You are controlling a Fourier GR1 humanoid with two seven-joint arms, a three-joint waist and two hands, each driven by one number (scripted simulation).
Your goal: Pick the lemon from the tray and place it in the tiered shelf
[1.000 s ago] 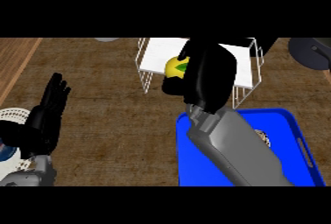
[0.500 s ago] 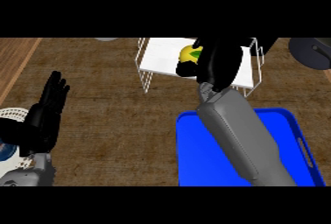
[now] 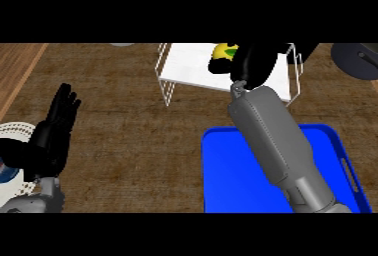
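The tiered shelf (image 3: 193,70) stands at the far edge of the tabletop (image 3: 140,130), near the middle. The tray (image 3: 229,175) lies in front of it, at the near edge on the right side. The right hand (image 3: 251,62) is over the shelf, and the lemon (image 3: 224,51) is in it, above the shelf's top. The right arm reaches across the tray. The left hand (image 3: 52,132) is at the left side of the tabletop, well apart from the shelf and the tray.
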